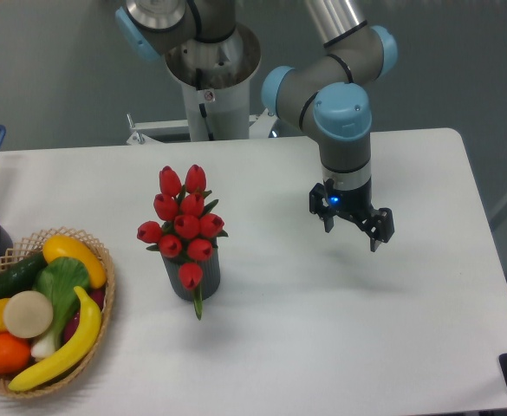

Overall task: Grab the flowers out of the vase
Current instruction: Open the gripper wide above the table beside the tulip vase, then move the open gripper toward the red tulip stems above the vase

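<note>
1. Flowers (184, 218) stand in the vase (203, 276), left of centre on the tabletop (340, 329).
2. Pincer (352, 231) hangs at the flowers' three o'clock, jaws spread, empty.
3. Basket (106, 299) sits at their eight o'clock.

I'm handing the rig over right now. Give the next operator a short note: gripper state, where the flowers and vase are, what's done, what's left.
Gripper: open, holding nothing, hanging above the table to the right of the vase, well apart from it.
Flowers: red tulip bunch standing in the vase, untouched; one bud droops over the front rim.
Vase: dark grey, upright near the table's middle, right of the wicker basket of fruit and vegetables.
Done: nothing yet, no grasp made.
Left: move over the bunch, close the fingers on it, lift it clear of the vase.
</note>
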Robot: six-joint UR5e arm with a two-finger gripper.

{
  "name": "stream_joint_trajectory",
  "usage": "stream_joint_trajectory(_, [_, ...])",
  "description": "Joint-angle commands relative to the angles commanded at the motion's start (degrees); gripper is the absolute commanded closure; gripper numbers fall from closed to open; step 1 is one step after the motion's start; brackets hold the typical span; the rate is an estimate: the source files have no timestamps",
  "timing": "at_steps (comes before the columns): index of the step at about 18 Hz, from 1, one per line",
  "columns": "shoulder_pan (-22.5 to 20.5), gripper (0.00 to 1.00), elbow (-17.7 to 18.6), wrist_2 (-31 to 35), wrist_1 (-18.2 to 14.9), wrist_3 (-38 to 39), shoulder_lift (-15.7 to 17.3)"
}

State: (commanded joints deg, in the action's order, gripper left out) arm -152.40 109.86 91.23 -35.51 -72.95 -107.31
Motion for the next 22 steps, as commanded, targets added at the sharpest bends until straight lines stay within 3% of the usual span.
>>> stream_joint_trajectory(5, [-0.61, 0.00, 0.26, -2.10, 0.26, 0.26, 0.35])
stream_joint_trajectory(15, [-5.97, 0.00, 4.74, -38.81, 0.62, 1.23, 10.89])
stream_joint_trajectory(18, [-6.15, 0.00, 5.44, -46.21, 0.53, 1.58, 11.86])
stream_joint_trajectory(22, [-6.15, 0.00, 10.89, -54.04, 0.62, 1.50, 14.32])
